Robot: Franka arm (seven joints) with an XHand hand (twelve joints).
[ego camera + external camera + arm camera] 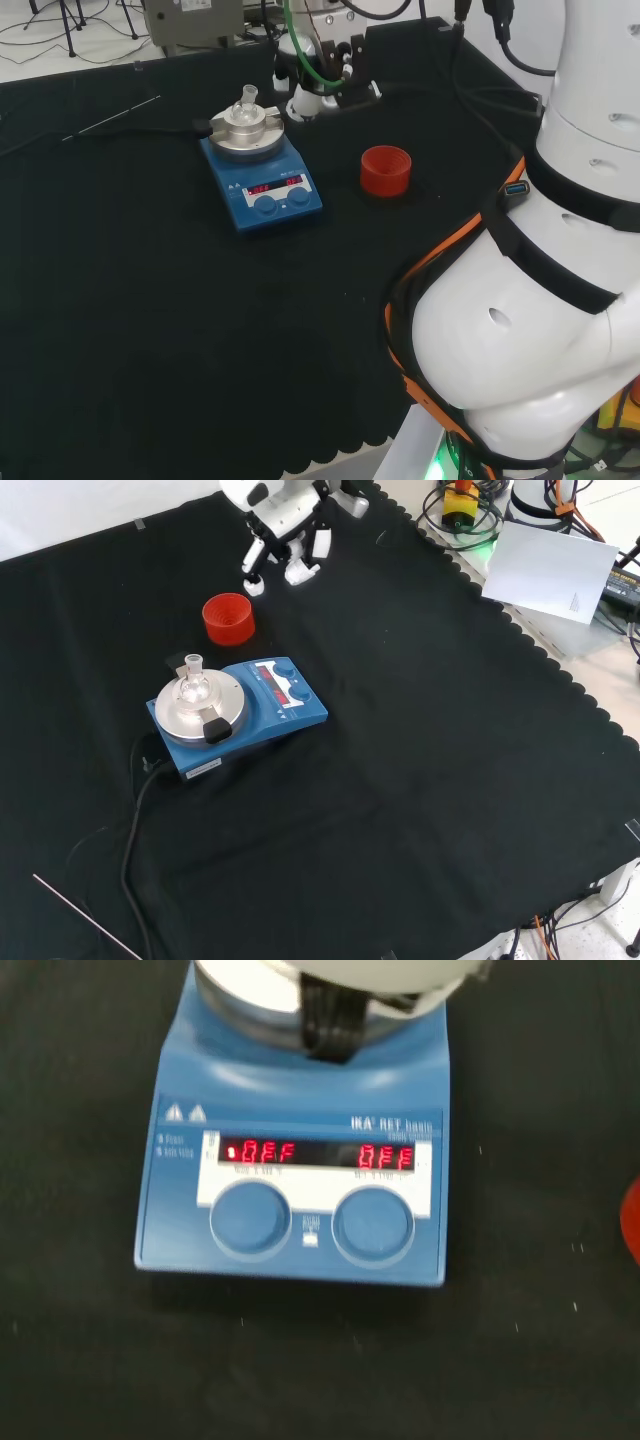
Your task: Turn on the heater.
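While the wrist view brings one blue heater (300, 1200) close, its two knobs (250, 1218) under a lit red display, the front view shows the hand (285, 540) above one red ring (228, 618), empty, fingers relaxed.

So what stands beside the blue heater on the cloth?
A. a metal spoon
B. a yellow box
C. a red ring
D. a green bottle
C: a red ring stands on the cloth just behind the heater in the front view, apart from it.
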